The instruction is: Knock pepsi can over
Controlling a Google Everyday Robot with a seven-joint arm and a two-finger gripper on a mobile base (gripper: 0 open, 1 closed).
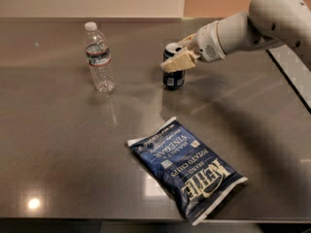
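The pepsi can (173,77) is a small dark blue can with a silver top. It stands upright on the dark table (58,144), right of centre at the back. My gripper (172,59) reaches in from the right on a white arm (252,25). It sits at the can's upper part, covering its front near the rim, and appears to touch it.
A clear plastic water bottle (99,58) stands upright left of the can. A flat blue chip bag (187,168) lies in front, near the table's front edge. The table's right edge (291,76) runs under the arm.
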